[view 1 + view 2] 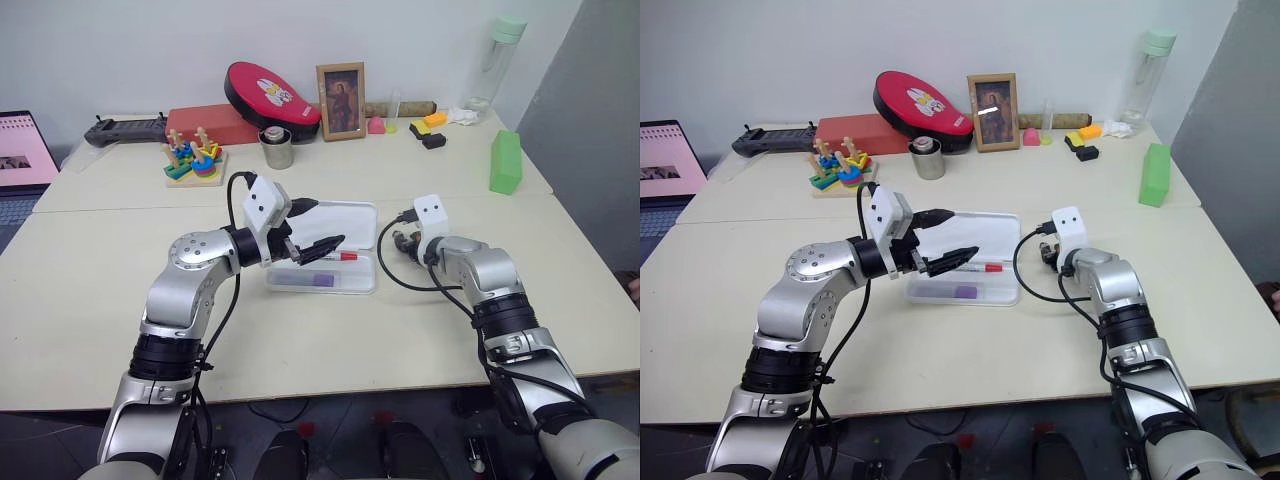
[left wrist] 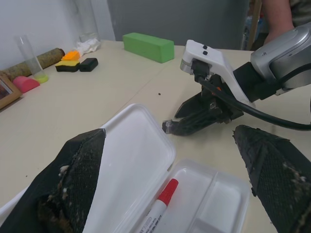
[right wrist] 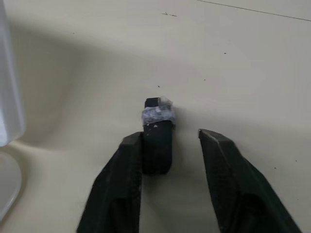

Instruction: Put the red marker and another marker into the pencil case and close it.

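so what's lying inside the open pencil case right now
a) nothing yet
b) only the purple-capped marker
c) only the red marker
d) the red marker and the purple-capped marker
d: the pencil case lies open, with the red marker in the back section of its tray and the purple-capped marker in the front one, below the left pincer.

Pale beige table point(image 1: 90, 300), a seam running across its middle. Plain white wall point(image 1: 150, 50) behind the far edge. Grey panel point(image 1: 590, 120) at right. Dark floor point(image 1: 300, 440) below the near edge.
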`<state>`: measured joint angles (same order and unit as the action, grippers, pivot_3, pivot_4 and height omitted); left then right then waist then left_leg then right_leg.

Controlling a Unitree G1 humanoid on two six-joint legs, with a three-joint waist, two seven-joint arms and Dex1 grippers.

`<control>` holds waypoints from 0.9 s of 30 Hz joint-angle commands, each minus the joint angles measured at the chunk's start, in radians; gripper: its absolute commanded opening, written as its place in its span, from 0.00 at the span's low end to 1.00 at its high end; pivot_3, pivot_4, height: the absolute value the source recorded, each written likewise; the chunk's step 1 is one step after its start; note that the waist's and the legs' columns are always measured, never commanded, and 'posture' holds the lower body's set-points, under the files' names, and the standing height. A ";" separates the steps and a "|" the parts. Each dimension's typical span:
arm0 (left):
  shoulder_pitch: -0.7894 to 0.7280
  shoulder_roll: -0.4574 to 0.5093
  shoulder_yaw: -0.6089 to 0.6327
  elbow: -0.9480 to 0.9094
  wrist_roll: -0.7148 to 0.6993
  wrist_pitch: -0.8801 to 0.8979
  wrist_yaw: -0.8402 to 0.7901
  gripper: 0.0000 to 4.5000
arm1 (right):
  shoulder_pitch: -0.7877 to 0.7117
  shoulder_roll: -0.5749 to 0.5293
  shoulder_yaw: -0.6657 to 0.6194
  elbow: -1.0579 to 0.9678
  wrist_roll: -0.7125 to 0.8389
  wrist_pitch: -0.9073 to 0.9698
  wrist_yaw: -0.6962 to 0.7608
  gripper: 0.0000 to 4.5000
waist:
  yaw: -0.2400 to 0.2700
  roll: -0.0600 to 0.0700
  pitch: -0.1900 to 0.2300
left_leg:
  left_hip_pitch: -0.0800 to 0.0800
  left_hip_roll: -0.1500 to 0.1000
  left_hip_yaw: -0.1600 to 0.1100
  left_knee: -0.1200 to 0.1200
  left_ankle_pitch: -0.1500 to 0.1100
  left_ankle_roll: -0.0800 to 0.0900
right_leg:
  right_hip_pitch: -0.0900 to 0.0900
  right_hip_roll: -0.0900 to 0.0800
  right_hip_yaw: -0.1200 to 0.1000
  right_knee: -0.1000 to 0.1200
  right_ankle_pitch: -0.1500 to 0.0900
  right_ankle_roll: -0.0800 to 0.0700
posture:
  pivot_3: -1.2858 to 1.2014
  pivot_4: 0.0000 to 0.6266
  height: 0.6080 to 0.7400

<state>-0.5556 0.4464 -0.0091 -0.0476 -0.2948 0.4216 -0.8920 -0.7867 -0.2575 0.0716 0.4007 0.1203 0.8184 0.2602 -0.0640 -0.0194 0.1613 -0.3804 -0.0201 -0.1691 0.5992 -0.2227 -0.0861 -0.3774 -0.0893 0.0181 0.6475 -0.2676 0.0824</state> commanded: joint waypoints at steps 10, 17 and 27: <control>0.002 0.102 0.056 -0.019 -0.066 0.018 -0.054 1.00 | 0.045 -0.234 0.082 -0.300 0.051 -0.056 0.390 0.06 | 0.002 0.000 0.000 | -0.001 0.000 0.000 0.000 0.000 0.000 | 0.000 0.000 0.000 -0.001 0.000 0.000 | 0.52 0.24 1.00; 0.078 0.263 0.110 -0.009 -0.117 0.029 -0.188 1.00 | 0.088 -0.381 0.218 -0.440 0.096 -0.179 0.742 0.06 | -0.015 0.001 0.000 | 0.000 0.001 0.001 -0.002 0.000 0.000 | 0.000 0.000 0.000 -0.002 0.000 0.001 | 0.52 0.24 1.00; 0.115 0.331 0.133 -0.026 -0.159 0.044 -0.217 1.00 | 0.008 -0.276 0.364 -0.268 -0.025 -0.265 0.775 0.06 | -0.007 0.001 0.000 | 0.000 0.001 0.000 -0.002 0.000 0.000 | 0.000 0.000 0.000 -0.002 0.000 0.001 | 0.52 0.24 1.00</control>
<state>-0.4370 0.7614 0.0962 -0.0344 -0.4316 0.4609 -1.1131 -0.7530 -0.5384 0.4323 0.1197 0.1182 0.5782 1.0273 -0.0715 -0.0189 0.1618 -0.3801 -0.0192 -0.1689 0.5977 -0.2228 -0.0860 -0.3771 -0.0891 0.0177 0.6453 -0.2679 0.0831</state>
